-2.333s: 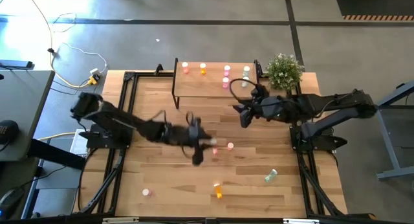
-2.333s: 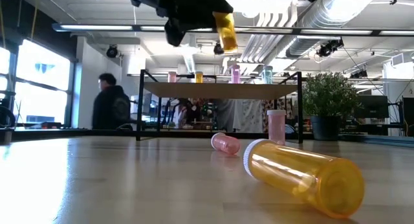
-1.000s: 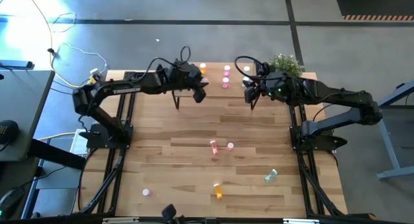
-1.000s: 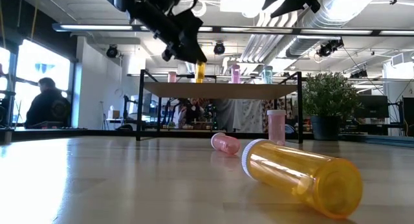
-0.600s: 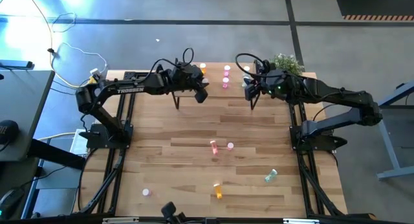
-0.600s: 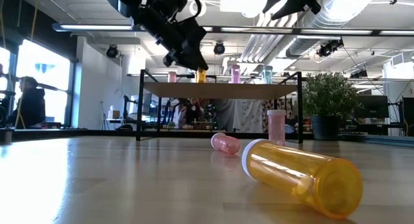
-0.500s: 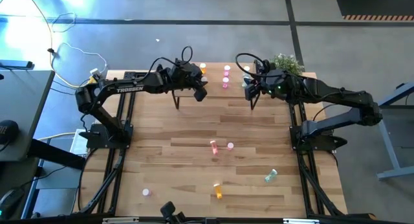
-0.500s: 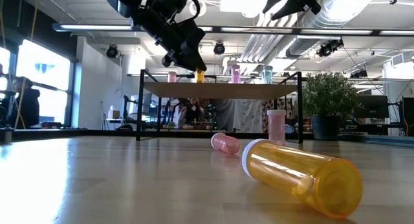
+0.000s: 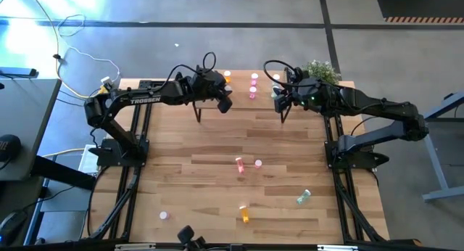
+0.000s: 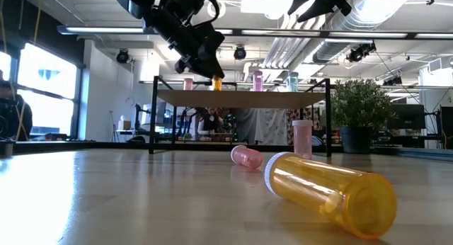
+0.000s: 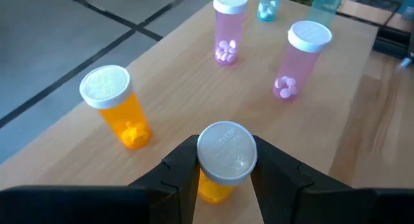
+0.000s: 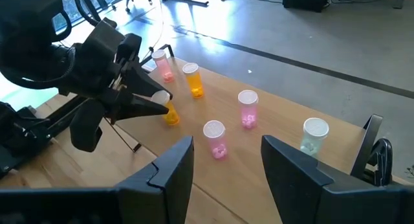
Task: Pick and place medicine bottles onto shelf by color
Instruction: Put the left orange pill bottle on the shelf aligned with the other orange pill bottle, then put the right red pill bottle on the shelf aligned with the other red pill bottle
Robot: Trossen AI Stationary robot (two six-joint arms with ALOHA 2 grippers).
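The shelf stands at the table's far edge. On it stand an orange bottle, three pink bottles and teal ones. My left gripper is over the shelf's left part, shut on another orange bottle, also seen in the low view. My right gripper hovers open above the shelf's right end, with nothing between its fingers. More bottles lie on the table: pink, orange, teal. My left gripper pinches the orange bottle between its two fingers, which lie on opposite sides of the body just under the white cap. The fingers come slanting down from the table's left. The bottle stands upright at the shelf top; whether its base touches, I cannot tell.
A potted plant stands at the far right corner beside the shelf. In the low view an orange bottle and a pink one lie near the camera, and a pink one stands upright. Another pink bottle sits near the front left.
My left gripper had carried the orange bottle from over the table's middle to the shelf at the far edge. Over the last second it has stayed there, shut on the upright bottle, which sits a little lower at the shelf top. My right gripper moved a short way, then kept still.
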